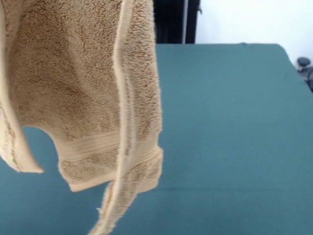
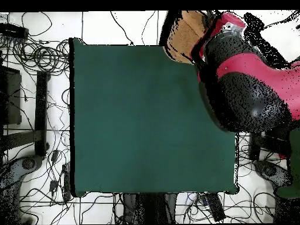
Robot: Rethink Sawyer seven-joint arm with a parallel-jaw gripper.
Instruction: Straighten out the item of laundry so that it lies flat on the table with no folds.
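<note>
The tan-orange terry-cloth towel [image 1: 83, 93] hangs in the air above the table [image 1: 234, 122], close to the front camera at the left. It drapes in vertical folds, and its woven band [image 1: 98, 147] runs across near the lower hem. Its top runs out of the front view. From overhead the towel [image 2: 183, 36] shows at the table's [image 2: 146, 117] far right corner, beside the red and black arm [image 2: 246, 82]. My gripper [image 2: 206, 34] sits at the arm's end against the towel and holds it up. The care tag is not visible.
The robot's dark pedestal [image 1: 176, 22] stands behind the table's far edge. Several cables [image 2: 41, 55] and black stands [image 2: 41, 111] lie on the white floor around the table. A dark object [image 1: 305, 68] sits off the table's right edge.
</note>
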